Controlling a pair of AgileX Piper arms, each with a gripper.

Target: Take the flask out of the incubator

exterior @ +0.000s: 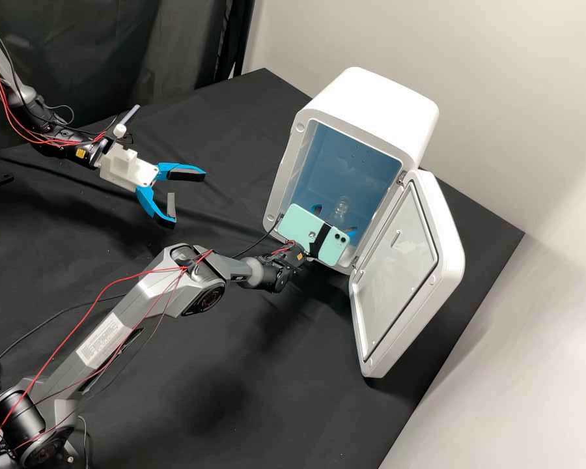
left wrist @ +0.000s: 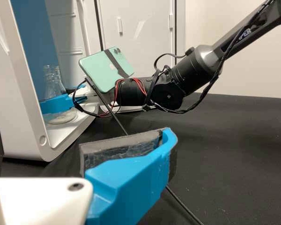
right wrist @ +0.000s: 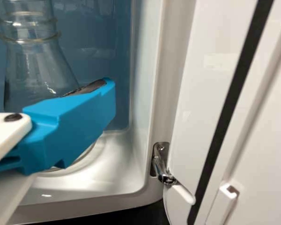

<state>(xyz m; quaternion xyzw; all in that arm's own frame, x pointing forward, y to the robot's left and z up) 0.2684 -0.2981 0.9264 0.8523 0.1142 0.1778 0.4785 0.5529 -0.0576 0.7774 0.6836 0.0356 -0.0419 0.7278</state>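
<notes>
Flask [exterior: 340,210] is upright on the incubator [exterior: 371,104] floor, near the front of the blue chamber and toward the hinge side. It's glass w/ a wide cone body and narrow neck, so prob. slick and easy to tip if nudged low.

The incubator stands by the bench's [exterior: 241,365] right edge. Its door [exterior: 404,273] is swung fully open and tilts out toward that edge, which gives my arm a straight way in from the bench's middle.

My right claw [right wrist: 51,101] is inside the opening, low, right beside the flask's body and just above the chamber floor. I'd say it's that low b/c the cone is widest there and gives more to bear on than the neck. Can't tell if this claw is spread or already pinching the glass. The phone [exterior: 319,233] strapped on my wrist sits at the chamber mouth, close to the frame, so I judge a pull-out needs a straight line back w/ no twist.

My left claw [exterior: 183,198] hangs spread w/ nothing in it over the bench's left part, well apart from the incubator. I reckon it's parked there to stay out of the way.

Step as I judge it: closing on the flask; lift-out not yet done.
</notes>
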